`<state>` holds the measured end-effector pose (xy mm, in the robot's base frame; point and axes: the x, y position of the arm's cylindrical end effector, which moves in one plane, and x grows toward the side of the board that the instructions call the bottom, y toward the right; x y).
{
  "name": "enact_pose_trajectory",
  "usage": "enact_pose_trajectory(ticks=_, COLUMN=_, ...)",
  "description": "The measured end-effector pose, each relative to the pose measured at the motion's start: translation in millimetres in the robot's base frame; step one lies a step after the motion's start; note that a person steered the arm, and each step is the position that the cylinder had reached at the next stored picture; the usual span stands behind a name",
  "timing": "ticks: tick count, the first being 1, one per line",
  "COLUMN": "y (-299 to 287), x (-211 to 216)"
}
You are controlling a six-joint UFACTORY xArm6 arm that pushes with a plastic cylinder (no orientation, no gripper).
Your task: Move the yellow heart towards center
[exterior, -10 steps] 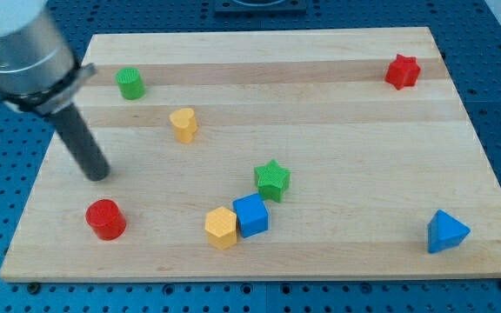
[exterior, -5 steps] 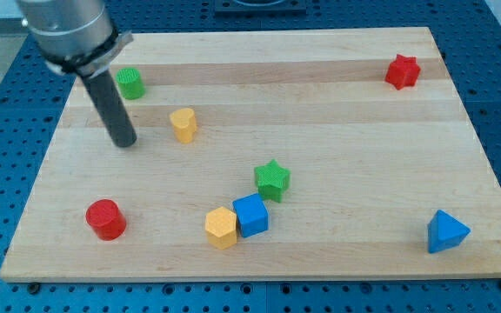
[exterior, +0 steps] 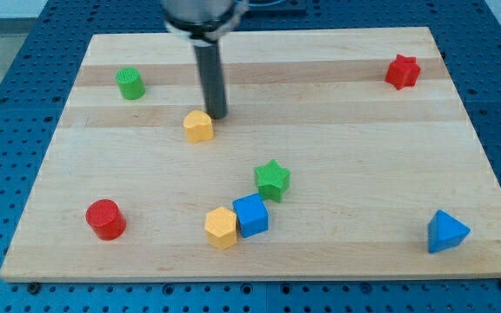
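Here my tip (exterior: 217,116) is set just beyond the yellow heart (exterior: 198,127), at its far right edge, seemingly touching; no fingers are carried by the rod. The heart is placed left of centre, far from the green star (exterior: 272,180)

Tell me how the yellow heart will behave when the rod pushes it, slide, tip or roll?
The yellow heart looks squat with a flat base, so it will probably slide rather than tip or roll. My tip sits at its upper right, off-centre, so it may spin. It seems small and rigid, likely light on the smooth board.
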<state>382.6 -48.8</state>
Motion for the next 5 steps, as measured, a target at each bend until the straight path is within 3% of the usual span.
enact_pose_trajectory(ticks=1, y=13, x=0)
enact_pose_trajectory(ticks=3, y=-121, x=0)
enact_pose_trajectory(ticks=4, y=-134, x=60)
enact_pose_trajectory(ticks=5, y=-134, x=69)
